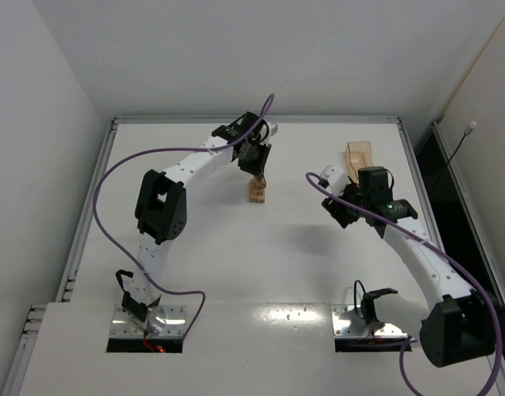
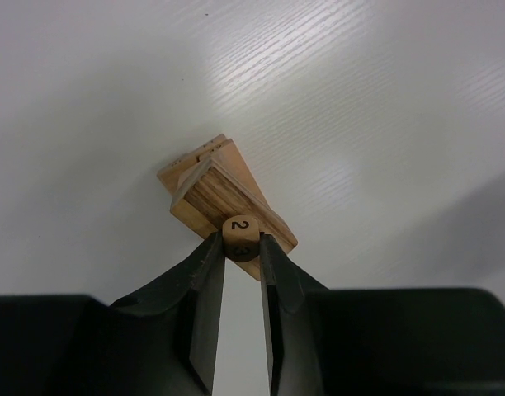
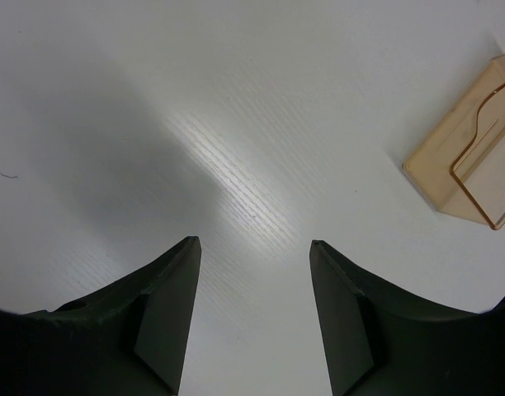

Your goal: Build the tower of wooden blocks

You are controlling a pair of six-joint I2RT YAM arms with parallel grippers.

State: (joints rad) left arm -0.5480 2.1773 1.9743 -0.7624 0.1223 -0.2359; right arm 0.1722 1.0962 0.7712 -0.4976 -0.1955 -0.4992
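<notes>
- The white tabletop (image 1: 236,272) carries everything, with a raised rim around its far and side edges.
- My left arm (image 1: 186,169) reaches from its base at the near edge up toward the middle of the far half. A purple cable (image 1: 112,181) loops out beside it.
- My right arm (image 1: 417,247) bends in from the near right corner and ends over the right side of the tabletop.
- A see-through amber plastic box (image 1: 360,154) lies on the far right, just beyond my right wrist. In my right wrist view it (image 3: 475,157) sits off to the upper right, well clear of my fingers.
- My right claw (image 3: 254,241) is about half open over bare tabletop, with nothing between its fingers.
- My left claw (image 2: 241,247) points down onto the stack, its fingers drawn in close and pinching a little cylinder (image 2: 240,235).
- The wood block tower (image 1: 257,190) stands near the middle of the far half, directly under my left claw. Up close it (image 2: 224,194) is a few short planks laid roughly lengthwise on one another.
- The cylinder is light brown, with a "2" printed on its top face. It sits at the near end of the top plank. I cannot tell whether it rests fully on the wood.
</notes>
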